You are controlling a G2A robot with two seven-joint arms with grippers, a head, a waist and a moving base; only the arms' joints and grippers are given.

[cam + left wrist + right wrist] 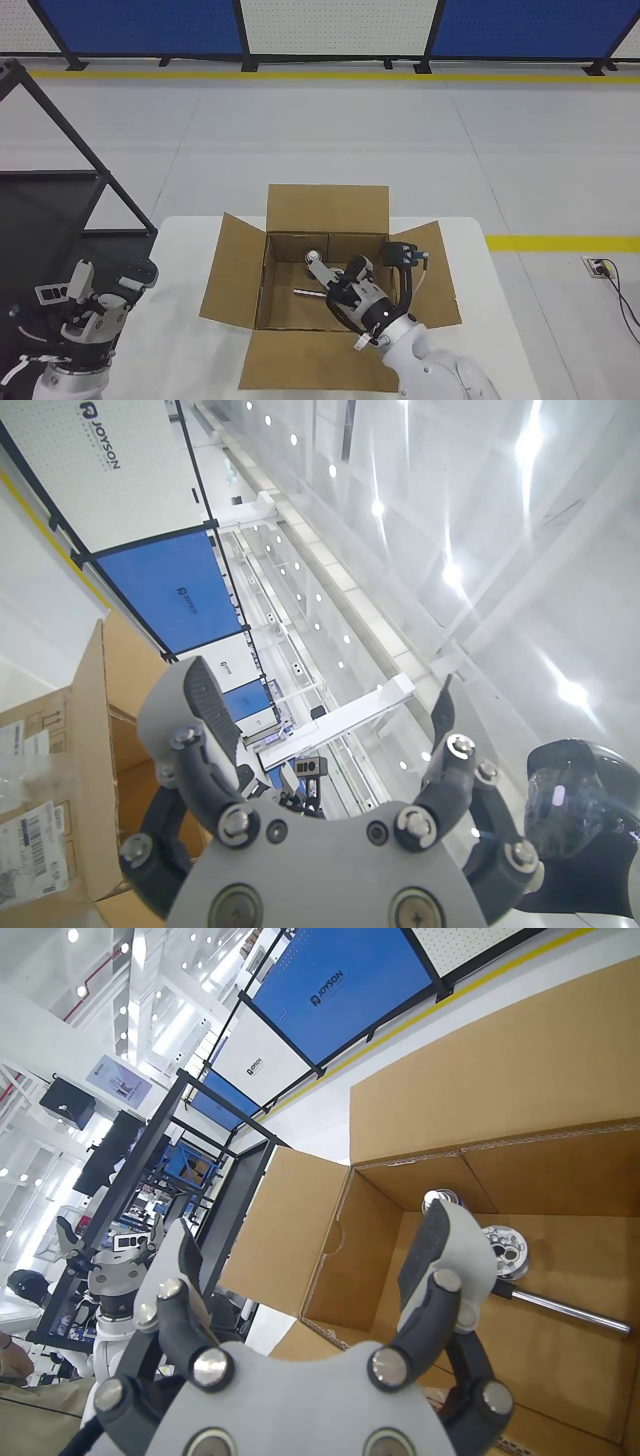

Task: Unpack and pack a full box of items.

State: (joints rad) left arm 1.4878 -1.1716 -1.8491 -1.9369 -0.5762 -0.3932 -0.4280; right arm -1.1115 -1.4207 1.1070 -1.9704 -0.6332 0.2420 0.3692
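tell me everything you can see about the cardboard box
The cardboard box is brown corrugated board with shipping labels on its outside, standing upright on the white table with all four flaps folded outward. Its floor is mostly bare; shiny metal parts, a wheel-like disc and a rod, lie inside near the far wall. The open right gripper hangs over its opening.

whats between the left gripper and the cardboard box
Nothing but a bare strip of the white table separates the left gripper from the cardboard box; the top view shows it.
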